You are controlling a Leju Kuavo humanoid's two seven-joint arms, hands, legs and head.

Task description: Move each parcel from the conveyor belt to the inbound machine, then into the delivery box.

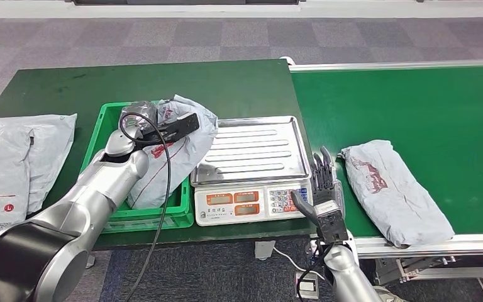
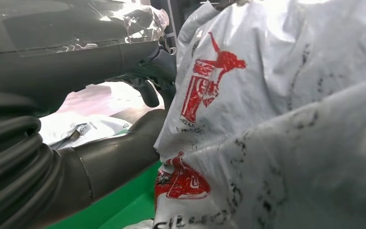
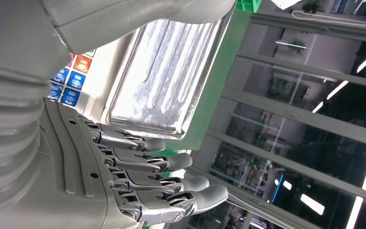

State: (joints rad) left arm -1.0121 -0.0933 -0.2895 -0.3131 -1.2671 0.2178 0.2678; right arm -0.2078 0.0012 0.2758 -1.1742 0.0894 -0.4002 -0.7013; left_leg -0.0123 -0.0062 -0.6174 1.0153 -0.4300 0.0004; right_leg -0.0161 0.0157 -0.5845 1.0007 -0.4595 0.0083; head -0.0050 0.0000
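Parcel [image 1: 182, 148] sits in the green delivery box [image 1: 100, 135], gripped by my left hand [image 1: 139, 123]; at three o'clock, my right hand [image 1: 324, 189] hangs released beside the scale [image 1: 251, 170].

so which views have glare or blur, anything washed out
Head view: sharp and evenly lit. Left wrist view: the parcel is too close, soft, blown out at the picture's top edge. Right wrist view: glare whitens the scale tray; the windows behind are dim with bright light streaks.
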